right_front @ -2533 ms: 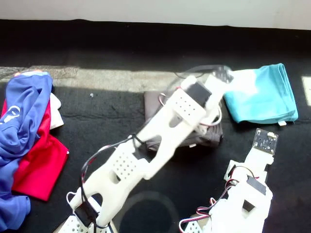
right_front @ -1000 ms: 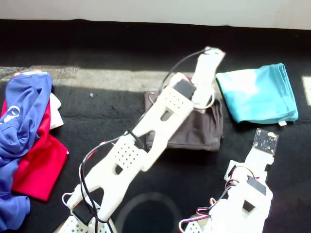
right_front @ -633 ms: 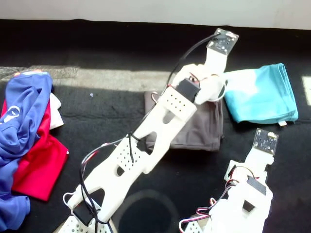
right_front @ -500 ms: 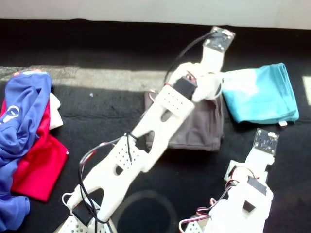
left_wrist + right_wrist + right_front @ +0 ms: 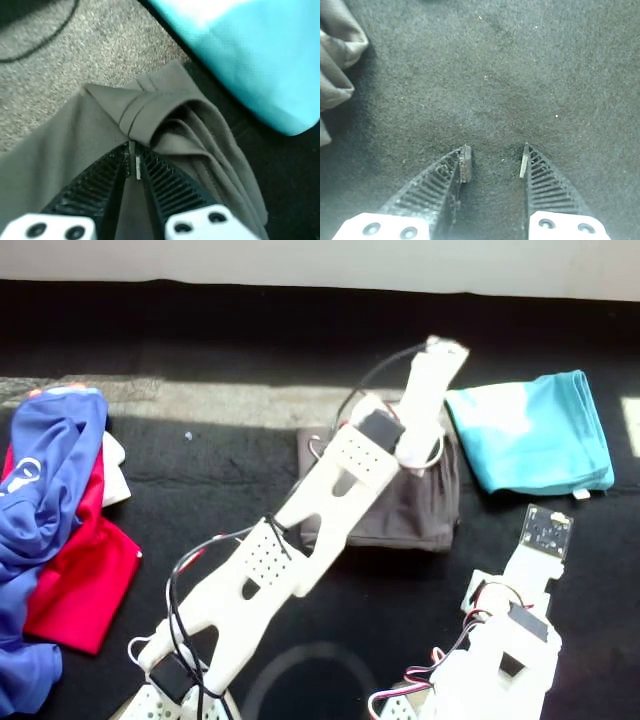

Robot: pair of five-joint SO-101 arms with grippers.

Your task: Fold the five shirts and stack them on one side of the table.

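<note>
Gripper (image 5: 134,167) on the left dipped lower — pinching grey shirt (image 5: 200,135).

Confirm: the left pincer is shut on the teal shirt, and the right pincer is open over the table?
Not the teal shirt: the left wrist view shows the left pincer shut on the grey shirt. The right pincer is open over the table.

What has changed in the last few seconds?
The left gripper moved to the far corner of the grey shirt, where it is shut on a fold. The right arm, the teal shirt and the shirt pile stayed.
</note>
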